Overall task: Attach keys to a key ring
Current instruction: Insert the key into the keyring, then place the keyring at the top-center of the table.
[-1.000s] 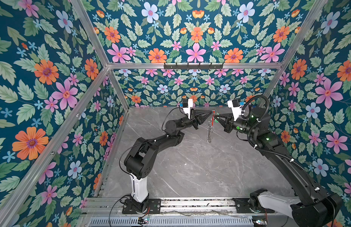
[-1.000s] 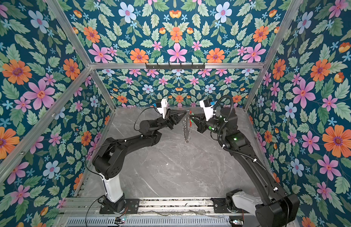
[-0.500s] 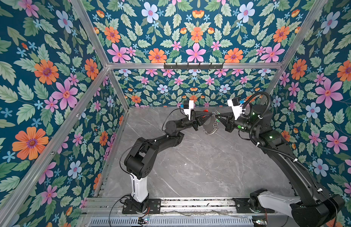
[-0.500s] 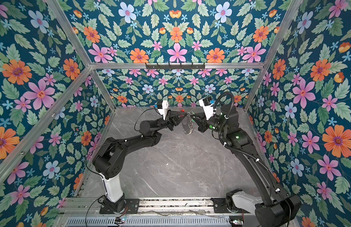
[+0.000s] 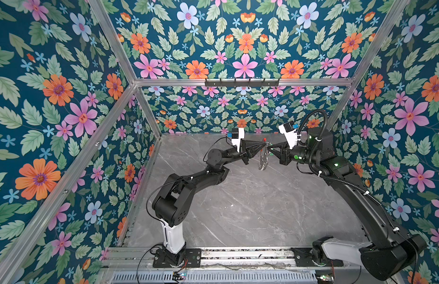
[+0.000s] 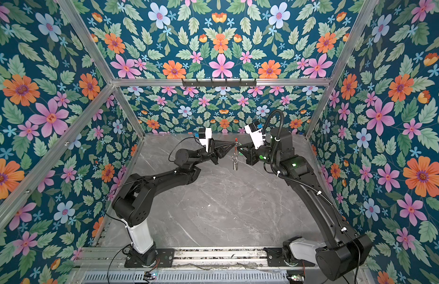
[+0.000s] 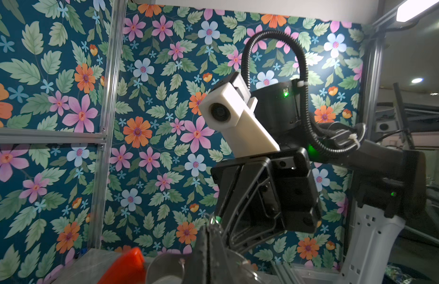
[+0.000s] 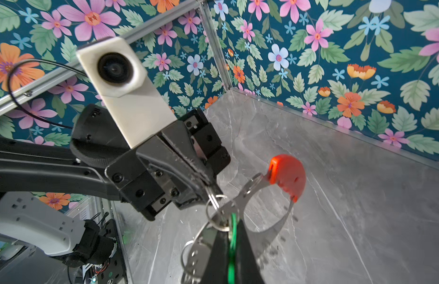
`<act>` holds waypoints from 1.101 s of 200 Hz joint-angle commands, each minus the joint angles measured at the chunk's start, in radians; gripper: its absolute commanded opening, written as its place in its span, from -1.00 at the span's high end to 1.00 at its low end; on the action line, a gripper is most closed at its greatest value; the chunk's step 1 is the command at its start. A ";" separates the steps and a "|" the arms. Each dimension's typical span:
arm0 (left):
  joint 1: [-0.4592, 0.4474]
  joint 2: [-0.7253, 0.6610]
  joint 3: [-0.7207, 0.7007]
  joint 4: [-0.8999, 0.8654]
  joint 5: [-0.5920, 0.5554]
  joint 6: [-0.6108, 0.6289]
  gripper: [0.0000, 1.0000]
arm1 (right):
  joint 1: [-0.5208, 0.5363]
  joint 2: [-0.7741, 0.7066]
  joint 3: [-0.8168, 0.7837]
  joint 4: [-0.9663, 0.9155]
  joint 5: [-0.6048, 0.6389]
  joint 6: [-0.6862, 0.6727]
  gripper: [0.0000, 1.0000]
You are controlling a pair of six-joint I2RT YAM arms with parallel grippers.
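Now, in both top views your left gripper (image 5: 261, 146) and right gripper (image 5: 271, 148) meet just above frame centre, the key ring (image 5: 263, 161) hanging between them. Left wrist view: its red arc (image 7: 124, 268), blurred. Right wrist view: left jaws pinched shut on the ring; right jaws clamped on the green key (image 8: 232, 233)

Grey marble-patterned surface (image 5: 250, 209) with pale veins, shown in both top views (image 6: 213, 211) and partly in the right wrist view (image 8: 361, 209). Floral walls (image 5: 65, 123) enclose three of its sides. A metal rail (image 5: 238, 254) along the near edge carries the left arm base (image 5: 175, 257) and the right arm base (image 5: 320, 255).
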 commanded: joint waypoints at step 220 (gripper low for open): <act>0.126 -0.396 -0.535 -0.520 -0.755 0.378 0.06 | 0.066 0.656 0.308 -0.117 0.068 0.029 1.00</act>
